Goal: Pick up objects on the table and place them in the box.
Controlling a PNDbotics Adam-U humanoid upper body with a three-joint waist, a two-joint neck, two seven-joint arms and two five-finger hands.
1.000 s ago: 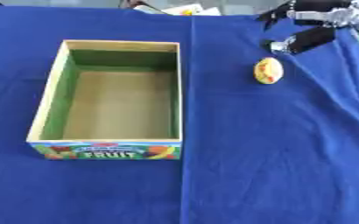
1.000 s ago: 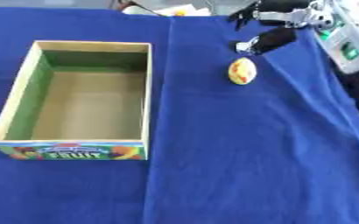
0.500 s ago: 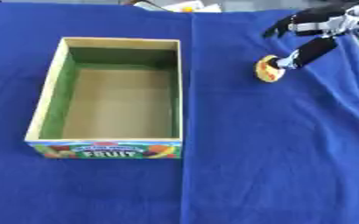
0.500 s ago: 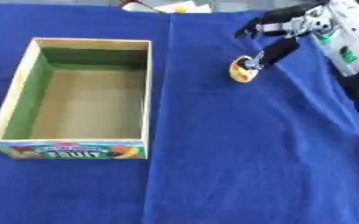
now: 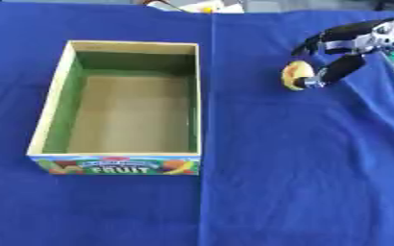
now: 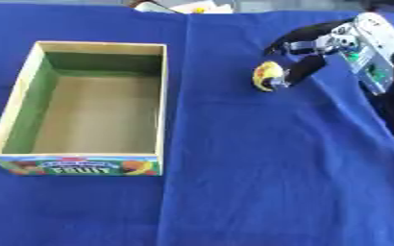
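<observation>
**Right hand closes in on the yellow piece**

Change vs a sec ago: the right hand (image 5: 345, 50) was up and away from the yellow object (image 5: 295, 75), w/ a clear gap between them. Half a sec ago it had dropped beside it. Now the thumb sits against the obj's near-right side and the curved fingers arch over its far side, so the obj is bracketed betw. thumb and fingers. The obj still looks to be lying much as it did before, but contact has prob. begun.

Hand state: partly closed, fingers curled round the obj, thumb touching. Whether the far fingers actually touch it I can't tell; looks like a pinch forming, not yet lifted, since the obj is on the blue cloth (image 5: 301, 168).

Places rel. to the hand: obj right at the fingertips, just to the hand's left. Box (image 5: 57, 103) is well to the hand's left and a bit nearer the robot; open, nothing visible inside. Left hand shows in neither view.

Meaning for task: reach phase looks done, grasp is the step in hand. Next would be lift, then carry left over the box wall and release. Risk: the obj may roll out of the pinch.
</observation>
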